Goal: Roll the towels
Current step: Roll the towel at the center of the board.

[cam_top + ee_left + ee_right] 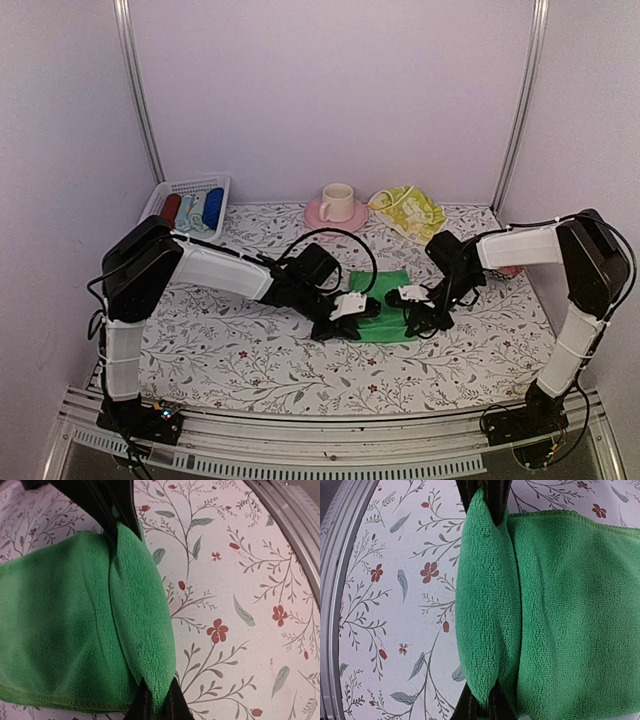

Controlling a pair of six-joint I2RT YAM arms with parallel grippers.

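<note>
The bright green towel (pixel 385 305) lies in the middle of the floral table, its near edge folded up into a thick roll. My left gripper (pixel 345 325) is shut on the left end of that rolled edge; in the left wrist view the green towel (pixel 75 630) is pinched between my fingertips (pixel 142 705). My right gripper (pixel 418 322) is shut on the right end; in the right wrist view the towel (pixel 560 605) is clamped between my fingertips (pixel 470 707). The pale yellow towel (pixel 408 210) with green marks lies crumpled at the back right.
A white basket (pixel 160 195) at the back left holds dark red, pale blue and deep blue cloth rolls. A pink saucer (pixel 318 215) with a cream cup (pixel 337 199) stands at the back centre. The metal table rail (pixel 330 425) runs along the near edge.
</note>
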